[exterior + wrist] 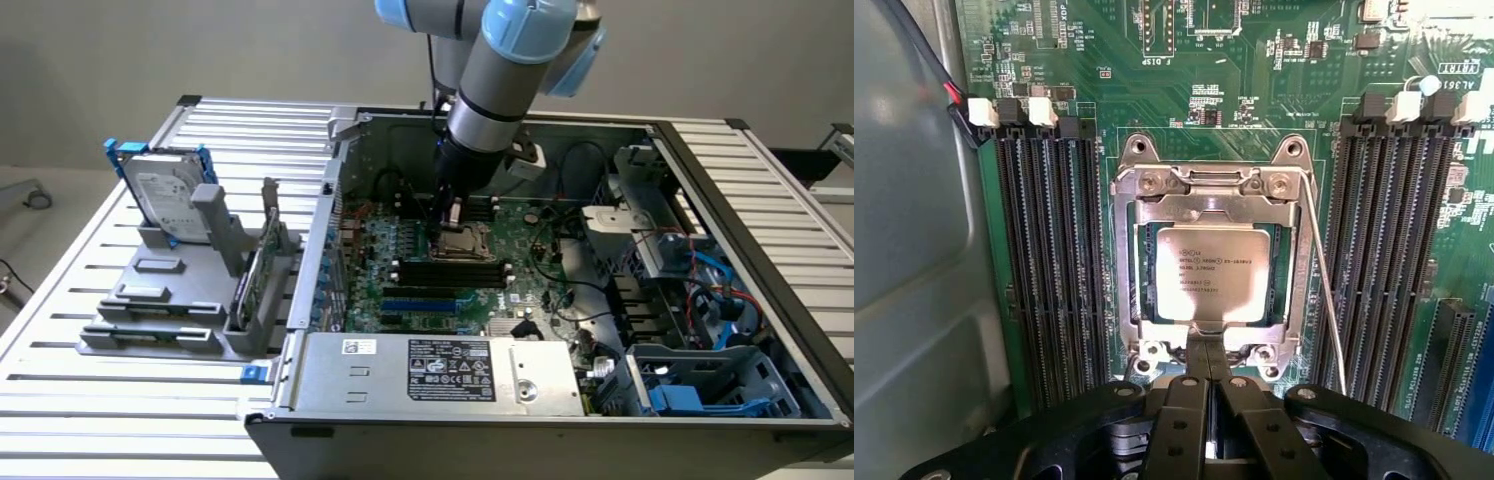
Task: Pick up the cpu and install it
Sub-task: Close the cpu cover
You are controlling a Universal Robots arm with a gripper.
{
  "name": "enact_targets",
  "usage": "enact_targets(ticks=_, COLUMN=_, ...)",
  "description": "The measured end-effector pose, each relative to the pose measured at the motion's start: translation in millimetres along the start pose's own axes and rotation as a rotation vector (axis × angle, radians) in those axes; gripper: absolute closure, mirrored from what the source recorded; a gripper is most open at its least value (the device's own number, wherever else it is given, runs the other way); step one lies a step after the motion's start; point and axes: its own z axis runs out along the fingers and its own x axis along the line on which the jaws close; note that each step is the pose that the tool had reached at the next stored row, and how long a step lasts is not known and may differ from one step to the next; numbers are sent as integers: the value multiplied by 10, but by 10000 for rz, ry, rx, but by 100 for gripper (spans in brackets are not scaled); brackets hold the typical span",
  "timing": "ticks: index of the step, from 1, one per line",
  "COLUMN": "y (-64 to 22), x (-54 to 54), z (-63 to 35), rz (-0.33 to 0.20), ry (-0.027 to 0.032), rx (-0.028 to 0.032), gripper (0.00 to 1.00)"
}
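- Exterior view: a grey-and-blue arm [501, 85] reaches into an open dark metal computer case [534, 445]. Its black gripper [454, 212] hangs just above the green board's socket [465, 240].
- Wrist view: one small, flat, square cpu [1212, 273] with a dull silver top lies seated in the socket's steel frame [1209, 195], just beyond the gripper [1208, 348].
- Its two black fingers [1184, 420] are pressed together, holding nothing.
- Two banks of black ribbed memory slots [1049, 260] flank the socket.

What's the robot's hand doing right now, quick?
Hand: closed, holding nothing. The cpu lies in the socket right by it.
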Motion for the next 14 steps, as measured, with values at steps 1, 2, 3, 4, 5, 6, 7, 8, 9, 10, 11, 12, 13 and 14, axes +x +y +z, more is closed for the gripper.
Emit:
enact_targets(ticks=1, y=0, x=0, z=0, rz=-3, ry=10, rx=-1, gripper=89)
enact_targets(ticks=2, y=0, x=1, z=-4, rz=-7, ry=27, rx=-1, gripper=89)
enact_targets(ticks=3, y=-2, x=2, z=-12, rz=-10, ry=40, rx=-1, gripper=89)
enact_targets(ticks=4, y=-5, x=2, z=-25, rz=-11, ry=48, rx=4, gripper=89)
enact_targets(ticks=5, y=-9, x=2, z=-40, rz=-13, ry=56, rx=9, gripper=89)
enact_targets(ticks=6, y=-11, x=3, z=-50, rz=-16, ry=69, rx=13, gripper=89)
enact_targets(ticks=7, y=-13, x=3, z=-60, rz=-17, ry=79, rx=17, gripper=89)
enact_targets(ticks=8, y=-16, x=2, z=-70, rz=-20, ry=90, rx=23, gripper=89)
enact_targets(ticks=9, y=-18, x=0, z=-77, rz=-21, ry=98, rx=32, gripper=89)
enact_targets(ticks=10, y=-22, x=-5, z=-85, rz=-23, ry=107, rx=45, gripper=89)
enact_targets(ticks=11, y=-28, x=-11, z=-91, rz=-22, ry=117, rx=57, gripper=89)
enact_targets(ticks=12, y=-36, x=-18, z=-98, rz=-21, ry=125, rx=72, gripper=89)
enact_targets(ticks=13, y=-44, x=-26, z=-106, rz=-22, ry=136, rx=88, gripper=89)
enact_targets(ticks=14, y=-56, x=-36, z=-113, rz=-22, ry=152, rx=103, gripper=89)
